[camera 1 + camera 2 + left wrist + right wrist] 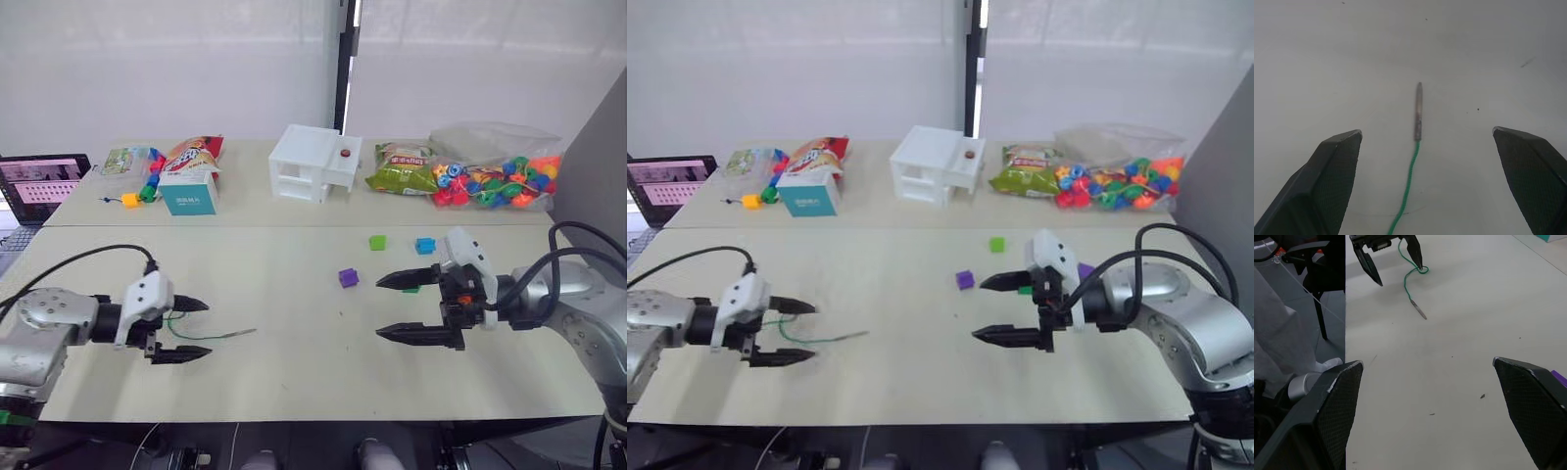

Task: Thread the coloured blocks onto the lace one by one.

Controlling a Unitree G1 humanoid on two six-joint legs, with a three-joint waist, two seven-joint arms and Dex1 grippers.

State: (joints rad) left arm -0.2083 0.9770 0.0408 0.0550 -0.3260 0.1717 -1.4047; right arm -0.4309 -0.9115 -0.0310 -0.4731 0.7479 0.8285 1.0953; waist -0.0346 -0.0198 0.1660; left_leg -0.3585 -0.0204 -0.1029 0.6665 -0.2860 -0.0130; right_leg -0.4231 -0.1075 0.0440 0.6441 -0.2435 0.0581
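Observation:
The lace [223, 337], a thin green cord with a stiff silvery tip [1418, 111], lies on the table at the near left. My left gripper [204, 328] is open around its cord end, with the tip pointing away past the fingers. A purple block [348, 278], a light green block [377, 242] and a blue block [424, 246] lie right of centre. A dark green block [411, 289] peeks out beside my right gripper [379, 308], which is open and holds nothing. A second purple block [1085, 269] shows just behind that gripper.
Along the back of the table stand a white box with drawers, a teal box [189, 196], snack bags [400, 168], a clear bag of round beads [495, 181] and a bead chain with a yellow end [131, 200]. A laptop [39, 186] sits far left.

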